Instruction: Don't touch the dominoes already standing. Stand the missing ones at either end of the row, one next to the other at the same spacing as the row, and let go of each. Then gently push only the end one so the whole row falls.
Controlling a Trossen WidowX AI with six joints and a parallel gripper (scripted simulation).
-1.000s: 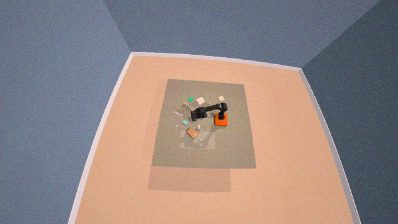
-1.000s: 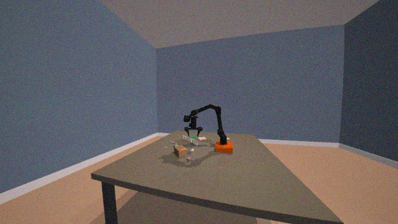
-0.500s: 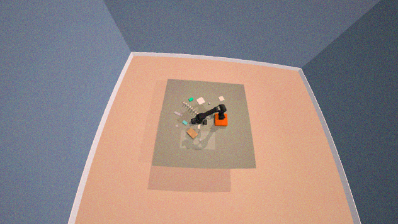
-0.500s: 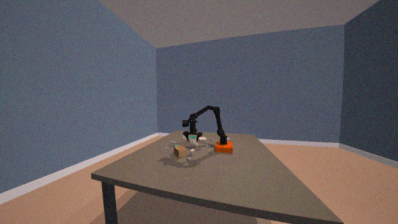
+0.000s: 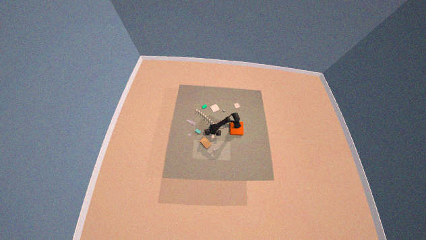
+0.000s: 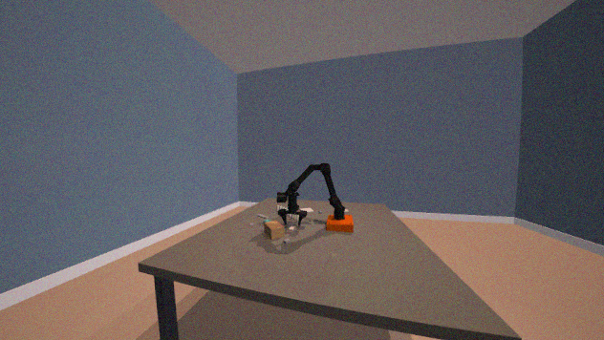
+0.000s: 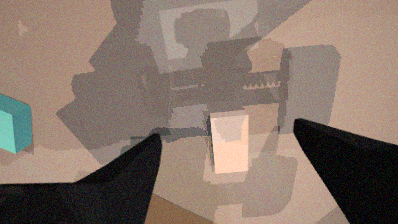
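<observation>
Just above centre in the lower half of the wrist view, a single pale domino [image 5: 213, 136] [image 6: 291, 228] [image 7: 230, 145] is lying apart from the row, showing us its broad face between and beyond the two fingertips. Over it we are holding the gripper [image 5: 213, 132] [image 6: 292, 223] [image 7: 227, 132] pointing down, its fingers spread nearly as wide as they go and gripping nothing. From the top view's centre toward its upper left, the row of standing dominoes [image 5: 203, 116] is running diagonally, its near end close to our arm [image 5: 222, 124] [image 6: 329, 183]. Left of the gripper, a teal block [image 5: 197, 131] [image 7: 20, 125] is resting on the table [image 5: 249, 162] [image 6: 344, 272]; below, a tan box [image 5: 205, 143] [image 6: 274, 230] is sitting near the domino. Right of these, the orange base [image 5: 240, 132] [image 6: 340, 227] is supporting our arm.
</observation>
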